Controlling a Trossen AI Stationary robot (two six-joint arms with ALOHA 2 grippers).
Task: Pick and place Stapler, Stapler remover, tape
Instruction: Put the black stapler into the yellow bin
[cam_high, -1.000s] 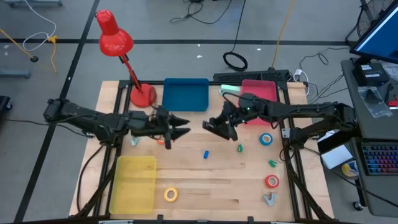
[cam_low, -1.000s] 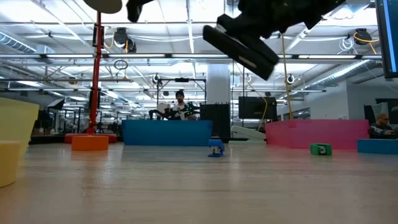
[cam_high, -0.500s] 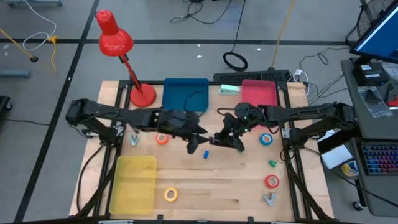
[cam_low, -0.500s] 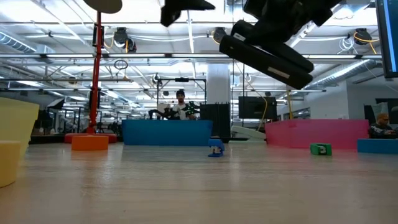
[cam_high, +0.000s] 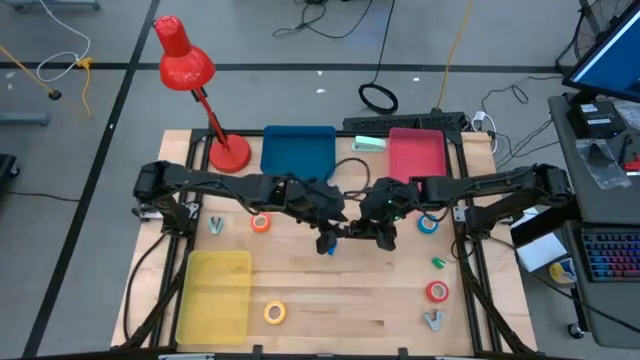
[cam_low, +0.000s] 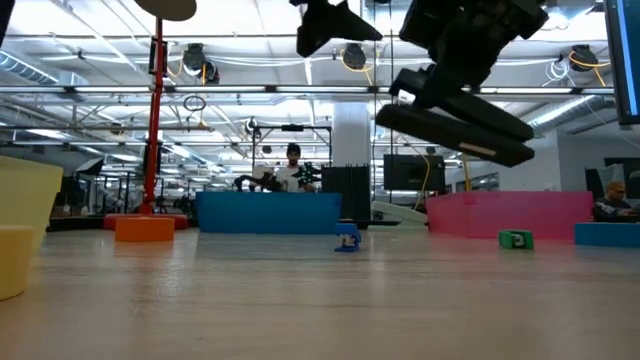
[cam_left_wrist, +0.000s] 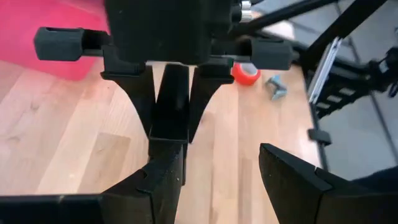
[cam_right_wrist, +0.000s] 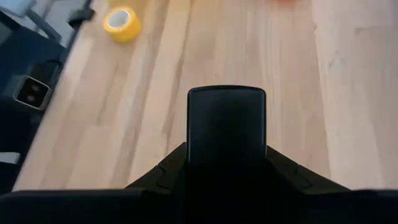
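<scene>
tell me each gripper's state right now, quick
left gripper: open, holding nothing
right gripper: shut on the stapler

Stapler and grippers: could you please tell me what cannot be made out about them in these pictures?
- Low view: the top edge cuts off most of the left gripper.
- Right wrist view: the stapler hides the right gripper fingertips.
- High view: the stapler merges with the dark grippers; its outline is lost.
- High view: the remover is too small to show its shape.
</scene>
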